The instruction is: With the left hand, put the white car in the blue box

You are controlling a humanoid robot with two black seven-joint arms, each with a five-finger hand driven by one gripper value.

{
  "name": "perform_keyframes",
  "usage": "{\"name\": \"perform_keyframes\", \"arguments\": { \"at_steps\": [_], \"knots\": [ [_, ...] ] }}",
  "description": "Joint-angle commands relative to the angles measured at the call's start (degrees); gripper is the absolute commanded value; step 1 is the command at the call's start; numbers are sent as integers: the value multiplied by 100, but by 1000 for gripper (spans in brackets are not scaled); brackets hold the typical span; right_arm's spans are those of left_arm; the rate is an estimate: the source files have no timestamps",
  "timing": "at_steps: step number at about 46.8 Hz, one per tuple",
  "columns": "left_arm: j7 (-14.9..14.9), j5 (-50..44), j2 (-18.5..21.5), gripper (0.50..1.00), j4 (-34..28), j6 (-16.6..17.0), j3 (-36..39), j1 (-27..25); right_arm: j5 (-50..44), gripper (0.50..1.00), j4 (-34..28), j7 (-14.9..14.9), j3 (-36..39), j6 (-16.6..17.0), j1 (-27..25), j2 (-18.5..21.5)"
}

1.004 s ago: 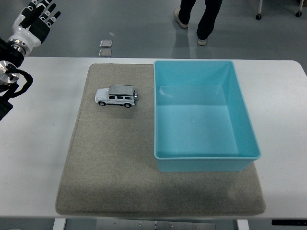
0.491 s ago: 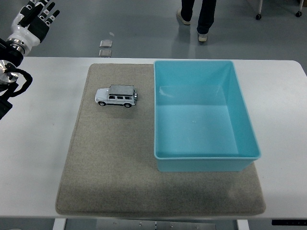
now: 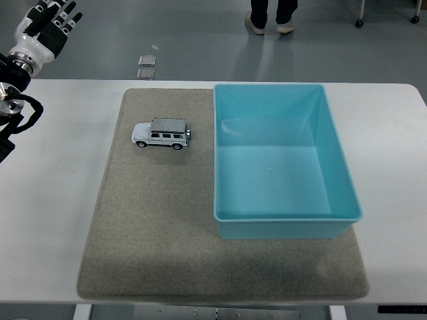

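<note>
- Head view, down over a white table [image 3: 60, 200] with a grey felt-like mat [image 3: 153, 233] spread across its middle.
- White car [image 3: 161, 134] on the mat's far left part, on its wheels, side-on, nose toward the left (boxy off-roader shape, glossy body, dark windows).
- Blue box [image 3: 287, 227] just right of the car, apart from it, on the mat's right half; smooth pale-blue plastic, rectangular, open top, thin rim, bare inside.
- Nothing on the mat between car and box; near wall of the box the only rise along that line.
- Left hand [image 3: 45, 27] high at the far left corner, beyond the table's far edge, well apart from the car; white-and-black fingers [image 3: 67, 17] extended and slightly fanned, nothing held.
- Black cabling and a metal joint of the left arm [image 3: 12, 107] at the left edge, over the table's corner.
- Grey floor beyond the table, two small square plates [image 3: 147, 67] on it, a person's legs and shoes [image 3: 270, 20] at the top, a caster wheel [image 3: 360, 23] at the top right.
</note>
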Motion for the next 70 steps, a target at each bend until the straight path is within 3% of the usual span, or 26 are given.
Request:
{"name": "perform_keyframes", "arguments": {
  "at_steps": [1,8,15,18,21,27,34,43,48,52,58,70],
  "knots": [
    [0,18,283,1000,-395,-53,71,-4,0,936,1,-3,0,0,0,0],
    [-9,44,776,1000,-1029,-62,88,57,0,936,1,-3,0,0,0,0],
    [-114,88,837,1000,-1143,-71,483,-13,0,936,1,6,0,0,0,0],
    [-254,202,995,999,-1301,-62,755,-109,0,936,1,-3,8,0,0,0],
    [-439,430,1399,996,-1573,-53,1177,-232,0,936,1,-3,0,0,0,0],
    [-948,1159,1848,994,-2136,44,2021,-610,0,936,1,-3,0,0,0,0],
    [-1020,1994,1936,994,-2400,281,2268,-646,0,936,-7,-3,0,0,0,0],
    [-1090,3752,2121,999,-2988,579,2259,-637,0,936,-7,-3,0,0,0,0],
    [-1090,3911,2156,1000,-3410,922,2286,-602,0,936,-7,-2,0,0,0,0],
    [-1063,3964,2270,1000,-3735,1010,2540,-593,0,936,1,6,9,0,0,0],
    [-1028,4657,2288,1000,-3833,1160,2769,-646,0,936,-7,-3,0,0,0,0],
    [-1028,6002,2270,1000,-4078,1783,2830,-593,0,936,-7,6,8,0,0,0]
  ]
}}
